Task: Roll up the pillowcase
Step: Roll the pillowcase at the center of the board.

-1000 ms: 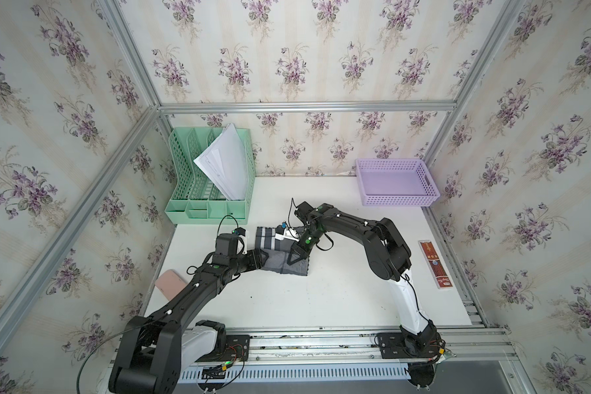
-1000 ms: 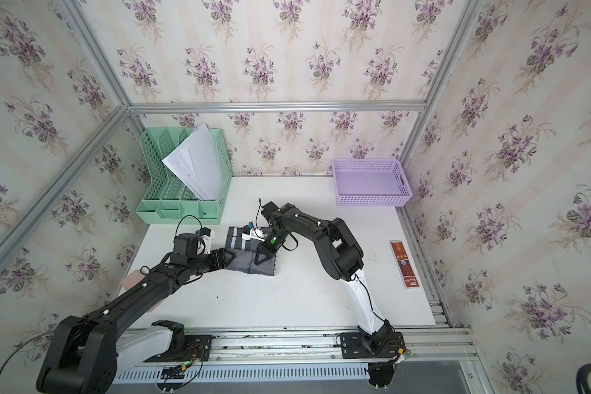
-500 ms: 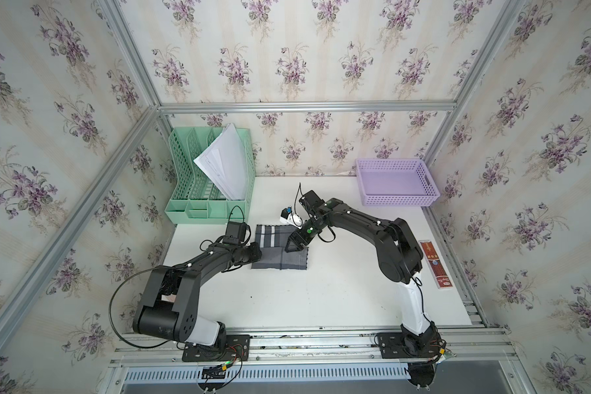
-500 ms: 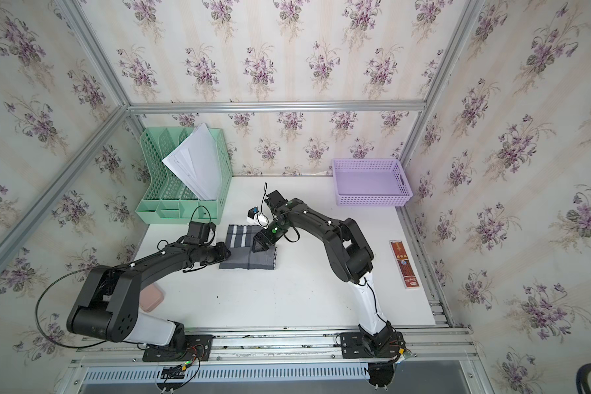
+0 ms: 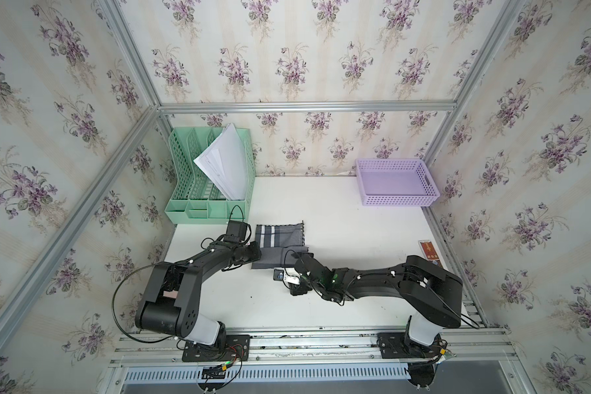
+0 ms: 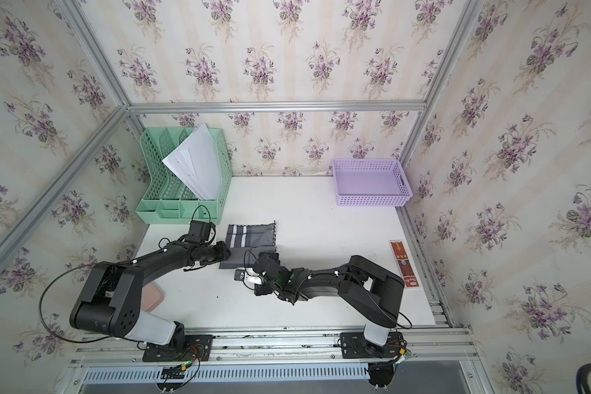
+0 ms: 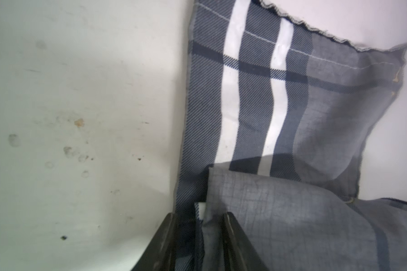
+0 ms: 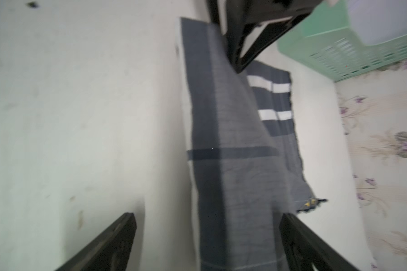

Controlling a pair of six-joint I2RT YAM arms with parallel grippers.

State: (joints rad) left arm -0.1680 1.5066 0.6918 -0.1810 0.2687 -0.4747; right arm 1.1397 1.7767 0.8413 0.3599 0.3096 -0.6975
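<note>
The opening turn of the roll is being judged the step in hand. The pillowcase [image 5: 279, 240] is lying on the desk [image 5: 338, 218], just in front of the green file rack [image 5: 209, 191]. Its near part is being turned up and over, so that the plain grey underside is being shown across the near half while the striped far half is lying flat. In both top views the pillowcase is being flanked by the two arms, the left arm [image 5: 202, 262] at its left edge and the right arm [image 5: 372, 276] at its near right corner.

In the left wrist view the left jaws are being seen part open, with the turned-over edge of the pillowcase [image 7: 256, 98] between the fingers [image 7: 165, 241]; they are being taken as not yet clamped on that fold. In the right wrist view the right jaws are being held wide apart, the fingers [image 8: 108, 244] standing either side of the near end of the pillowcase [image 8: 230, 164]. Nothing is being gripped by them, and whether the fabric is being touched cannot be told through the blur.

The next move is being judged to call for the right jaws to be closed on the right end of the fold, and the left jaws on the left end, so that both ends can be carried together toward the far stitched edge. If only one end is driven, a skewed roll is being risked.
</note>
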